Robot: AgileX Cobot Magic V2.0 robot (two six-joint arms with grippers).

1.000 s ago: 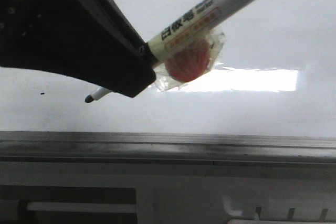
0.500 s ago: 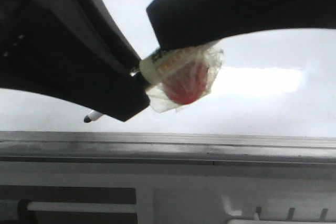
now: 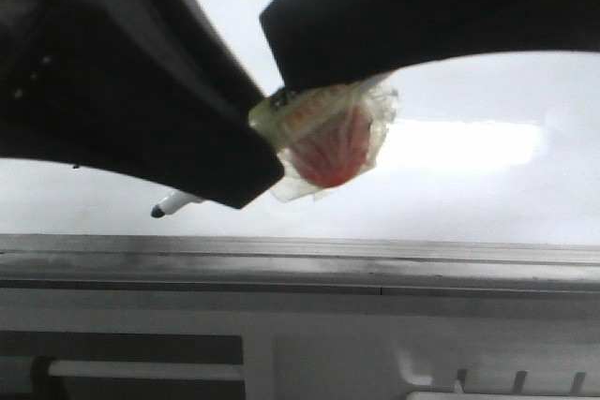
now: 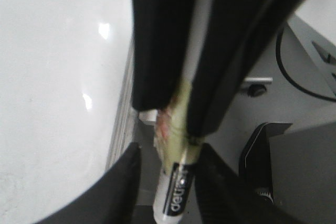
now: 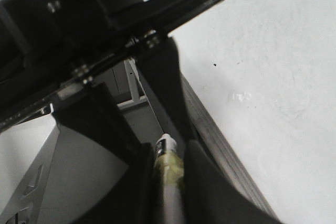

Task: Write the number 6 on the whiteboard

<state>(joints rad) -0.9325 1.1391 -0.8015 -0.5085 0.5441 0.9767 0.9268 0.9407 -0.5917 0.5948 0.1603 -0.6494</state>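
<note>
A white marker (image 3: 174,202) with a black tip points down-left, its tip just above the whiteboard (image 3: 450,203) near the front frame. A red ball in clear wrap (image 3: 333,147) is taped to its barrel. My left gripper (image 3: 267,152) straddles the marker (image 4: 176,198) with a gap beside the barrel, so it is open (image 4: 170,156). My right gripper (image 3: 314,81) comes from the upper right and is shut on the marker (image 5: 169,163), fingers tight on both sides (image 5: 167,150). No number 6 shows on the visible board (image 5: 273,77).
A tiny black dot (image 3: 75,167) marks the board at the left. The board's grey frame edge (image 3: 300,264) runs across in front, with white fittings (image 3: 141,369) below it. A black cable (image 4: 286,72) and a dark box (image 4: 294,171) lie off the board's side.
My right gripper came in from the upper right and closed over the marker's rear part. The marker tip dropped toward the board's front edge. The left finger edge spread slightly.
</note>
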